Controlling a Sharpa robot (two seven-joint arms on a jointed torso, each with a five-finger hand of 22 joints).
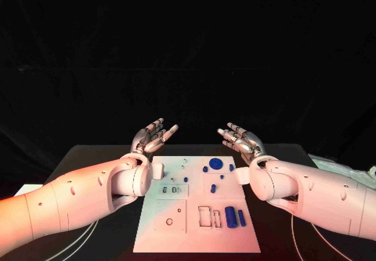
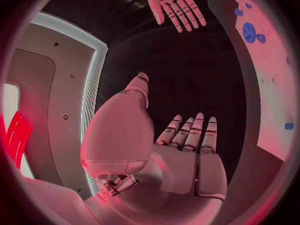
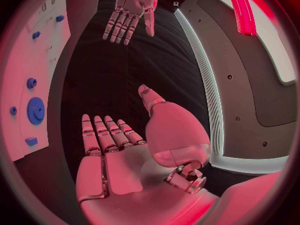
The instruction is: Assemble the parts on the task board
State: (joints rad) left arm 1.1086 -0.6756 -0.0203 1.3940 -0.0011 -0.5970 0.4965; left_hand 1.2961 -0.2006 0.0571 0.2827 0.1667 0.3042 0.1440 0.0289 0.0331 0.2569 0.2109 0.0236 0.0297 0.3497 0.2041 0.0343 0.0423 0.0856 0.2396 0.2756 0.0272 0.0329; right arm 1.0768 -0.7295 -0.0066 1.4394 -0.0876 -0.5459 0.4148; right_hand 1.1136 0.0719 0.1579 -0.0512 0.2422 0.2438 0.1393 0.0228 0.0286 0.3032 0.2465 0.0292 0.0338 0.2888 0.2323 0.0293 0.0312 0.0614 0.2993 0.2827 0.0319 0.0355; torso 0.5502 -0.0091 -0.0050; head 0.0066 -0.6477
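The white task board (image 1: 196,239) lies in the middle of the black table. Small blue parts lie on it: a round gear (image 1: 215,162) near its far edge, a thick peg (image 1: 230,215) and a thin pin (image 1: 241,217) toward the near right. My left hand (image 1: 154,136) is raised beyond the board's far left corner, palm inward, fingers apart and holding nothing. My right hand (image 1: 241,140) mirrors it beyond the far right corner, also spread and holding nothing. The left wrist view shows the left palm (image 2: 187,155) flat and the right hand (image 2: 172,5) across from it. The gear (image 3: 35,110) appears in the right wrist view.
The black table (image 1: 94,157) extends round the board on both sides. White cables (image 1: 82,244) run along the table's near left and near right. A pale object (image 1: 345,166) lies at the table's right edge.
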